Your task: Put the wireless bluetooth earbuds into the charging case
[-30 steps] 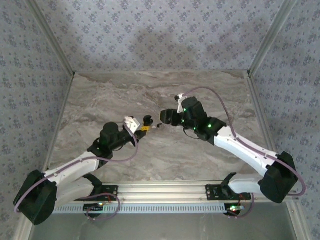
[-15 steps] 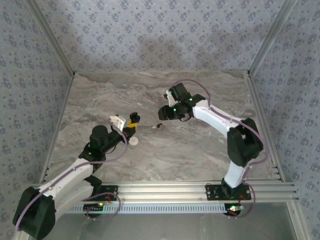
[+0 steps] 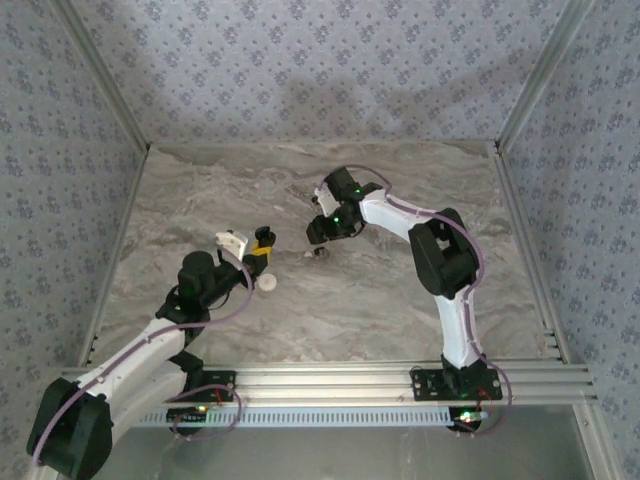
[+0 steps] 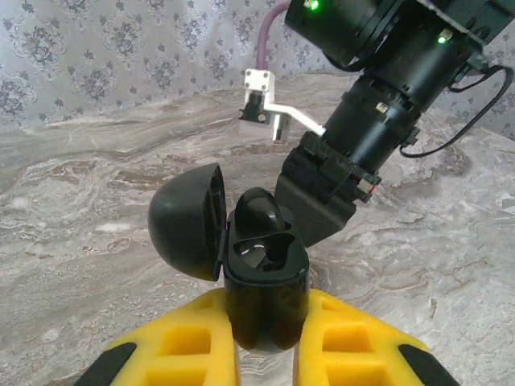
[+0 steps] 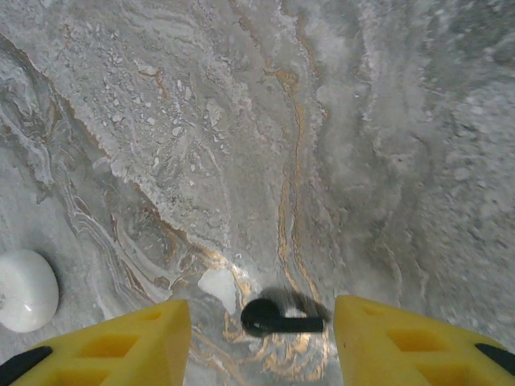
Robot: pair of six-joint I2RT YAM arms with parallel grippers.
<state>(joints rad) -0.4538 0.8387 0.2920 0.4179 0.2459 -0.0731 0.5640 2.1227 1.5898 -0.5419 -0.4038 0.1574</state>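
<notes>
At the middle of the surface (image 5: 362, 121), the right end effector (image 5: 259, 322) has swung down and now straddles, jaws apart, the black earbud (image 5: 278, 319) lying there. The left end effector (image 4: 265, 346) has drawn back, clamped on the open black charging case (image 4: 265, 273). Pickup looks next.

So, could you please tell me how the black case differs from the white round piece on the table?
The black case stands hinged open; the white round piece shows no opening. The black case is clamped in the left claw; the white round piece lies free on the table. Both are small, smooth and rounded.
</notes>
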